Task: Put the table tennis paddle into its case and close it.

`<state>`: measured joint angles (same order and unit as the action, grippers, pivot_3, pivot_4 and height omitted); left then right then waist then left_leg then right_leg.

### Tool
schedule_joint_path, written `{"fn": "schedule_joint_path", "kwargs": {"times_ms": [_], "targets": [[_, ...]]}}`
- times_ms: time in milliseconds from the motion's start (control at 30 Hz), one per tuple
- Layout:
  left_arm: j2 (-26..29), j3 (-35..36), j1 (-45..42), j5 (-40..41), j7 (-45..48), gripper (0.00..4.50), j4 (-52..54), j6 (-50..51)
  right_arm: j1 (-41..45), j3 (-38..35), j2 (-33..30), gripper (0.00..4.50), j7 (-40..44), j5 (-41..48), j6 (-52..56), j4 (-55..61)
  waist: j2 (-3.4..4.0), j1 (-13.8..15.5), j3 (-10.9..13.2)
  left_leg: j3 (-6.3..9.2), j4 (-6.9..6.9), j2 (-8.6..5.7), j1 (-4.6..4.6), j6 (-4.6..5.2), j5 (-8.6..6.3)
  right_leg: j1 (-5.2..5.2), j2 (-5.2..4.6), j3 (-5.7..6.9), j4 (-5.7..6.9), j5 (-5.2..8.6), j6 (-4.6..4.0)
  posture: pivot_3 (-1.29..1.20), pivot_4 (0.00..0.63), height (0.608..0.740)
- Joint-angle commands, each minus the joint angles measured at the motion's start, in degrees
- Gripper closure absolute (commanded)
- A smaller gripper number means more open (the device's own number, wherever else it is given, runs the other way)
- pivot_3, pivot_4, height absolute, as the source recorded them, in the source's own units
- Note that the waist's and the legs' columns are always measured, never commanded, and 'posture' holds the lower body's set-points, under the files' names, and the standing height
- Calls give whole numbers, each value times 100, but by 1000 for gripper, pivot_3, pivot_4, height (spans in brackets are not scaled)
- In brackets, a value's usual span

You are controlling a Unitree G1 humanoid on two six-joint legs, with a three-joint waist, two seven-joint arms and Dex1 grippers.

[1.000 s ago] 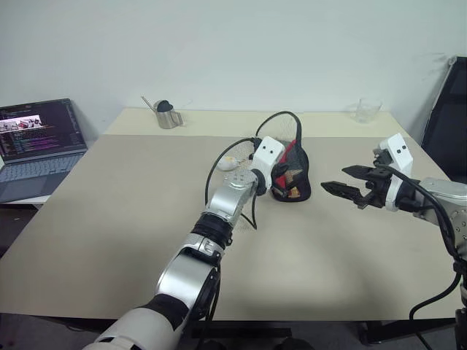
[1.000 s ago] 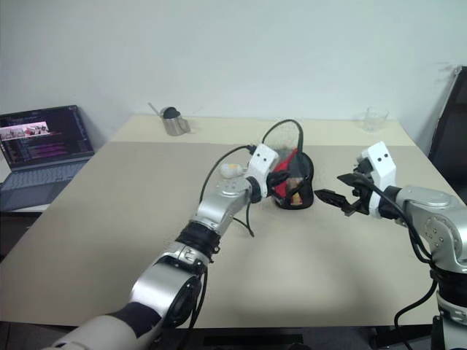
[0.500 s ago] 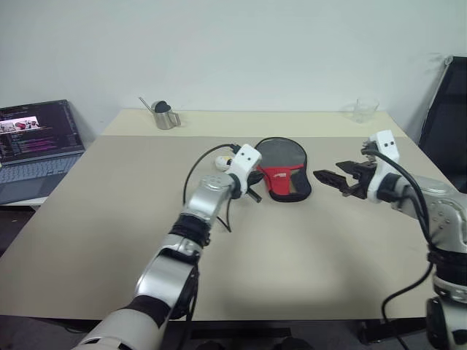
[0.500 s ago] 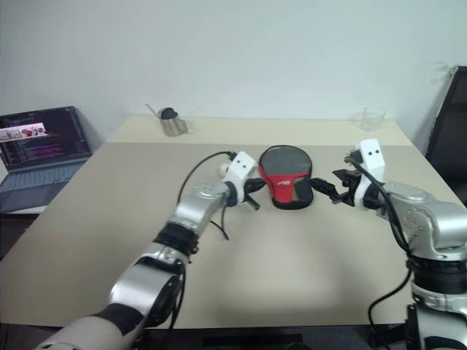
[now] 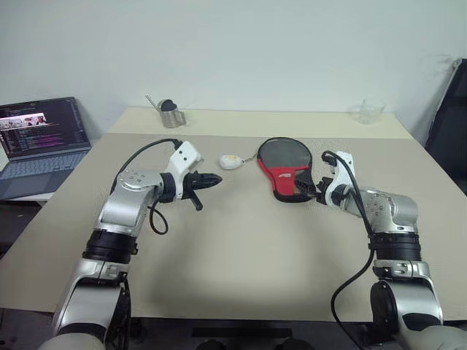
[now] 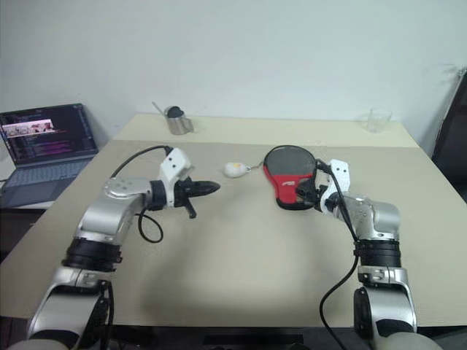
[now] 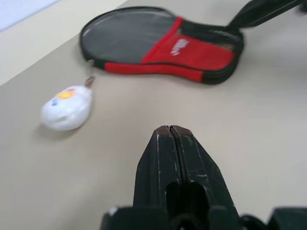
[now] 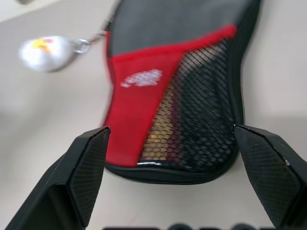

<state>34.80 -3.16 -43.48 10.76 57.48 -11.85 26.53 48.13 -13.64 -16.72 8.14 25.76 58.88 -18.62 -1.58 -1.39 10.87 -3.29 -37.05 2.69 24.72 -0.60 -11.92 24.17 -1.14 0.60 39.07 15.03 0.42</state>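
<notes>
The case (image 5: 284,164) lies flat on the table, black with a red panel, a white logo and a mesh pocket (image 8: 201,110). The paddle is hidden; a pale shape shows dimly behind the mesh. A small white-yellow ball (image 5: 230,160) hangs on a ring at the case's round end. My left gripper (image 5: 215,178) is shut on nothing, well to the left of the case and pointing toward it. Its fingertips (image 7: 169,132) are pressed together. My right gripper (image 5: 310,191) is open at the case's narrow end, its fingers (image 8: 91,153) spread to either side of that end.
An open laptop (image 5: 40,142) sits on a side table at the far left. A metal cup (image 5: 171,115) stands at the back left of the table and a clear glass (image 5: 368,111) at the back right. A black chair (image 5: 449,124) is beyond the right edge.
The case, held up on edge a second ago, now lies flat. My left gripper has drawn away to the left. My right gripper has come in and down to the case's narrow end.
</notes>
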Motion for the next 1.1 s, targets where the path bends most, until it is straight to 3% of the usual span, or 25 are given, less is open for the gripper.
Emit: {"fn": "schedule_joint_path", "kwargs": {"times_ms": [33,300,600,1033,1067,1100], "targets": [[67,157,33,171,-95,4474,527,164,207,-125,-50,0,-2,-106,-322,-209,0,-15,0,1,0,1,0,0,0,0,1,0,0,0,0,0,150,740],[62,146,219,271,-280,4474,919,404,381,-70,64,0,65,-219,-617,-789,0,-54,0,-2,2,4,-2,1,0,2,7,-4,2,-1,-1,0,150,740],[90,141,263,316,-373,4474,974,415,330,-77,392,0,-20,-166,-536,-670,0,-46,0,-2,2,4,-2,1,0,1,6,-4,1,-1,-1,0,150,740],[18,66,198,299,-499,4500,892,314,286,-180,396,4179,-174,-261,-627,-700,1,-53,0,-2,3,7,-3,1,0,3,9,-4,2,-2,-3,0,150,740],[17,64,195,295,-501,4500,883,305,283,-182,397,4477,-180,-262,-633,-702,1,-53,0,-2,3,7,-3,1,0,2,9,-5,1,-2,-3,0,150,740],[15,63,189,291,-502,4500,872,296,282,-185,400,4477,-189,-258,-637,-701,1,-53,0,-2,3,6,-3,1,0,3,9,-5,1,-2,-3,0,150,740]]}}
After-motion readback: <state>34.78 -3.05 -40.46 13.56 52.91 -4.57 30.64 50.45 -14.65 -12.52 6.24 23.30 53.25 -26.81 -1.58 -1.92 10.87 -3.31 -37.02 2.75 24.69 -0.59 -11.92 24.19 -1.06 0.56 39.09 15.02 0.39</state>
